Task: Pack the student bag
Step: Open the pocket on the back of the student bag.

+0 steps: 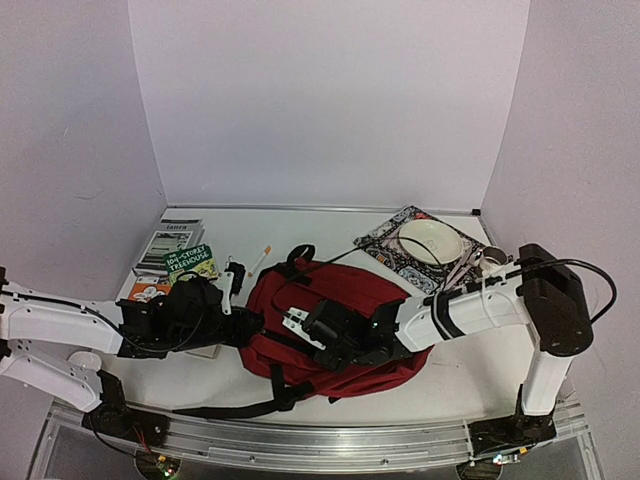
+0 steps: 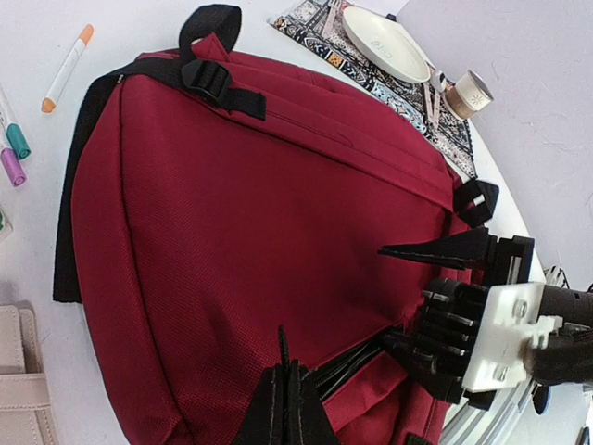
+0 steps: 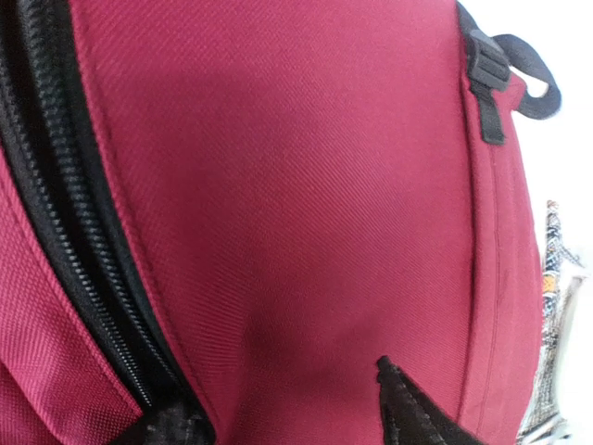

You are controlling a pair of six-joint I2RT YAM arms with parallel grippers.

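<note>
Here's the student bag, the big dark red soft fabric backpack with black straps. It lies flat mid-table, looks unzipped, and sits right under both arms. The right gripper is on top of it, fingers spread with bare red cloth between them. The black coil zipper runs just off its left fingertip. Trouble here, I'd say: if the jaws close on that smooth, taut panel they may skid off with nothing and miss the zipper altogether. The left gripper is pressed together at the bag's near edge, beside a zipper line; whether it pinches anything I cannot tell. If it holds nothing, a tug from the right could drag the whole bag. Past the bag, beyond the right gripper, a cream bowl sits on a patterned mat. Beside the left gripper are stacked paperback books.
</note>
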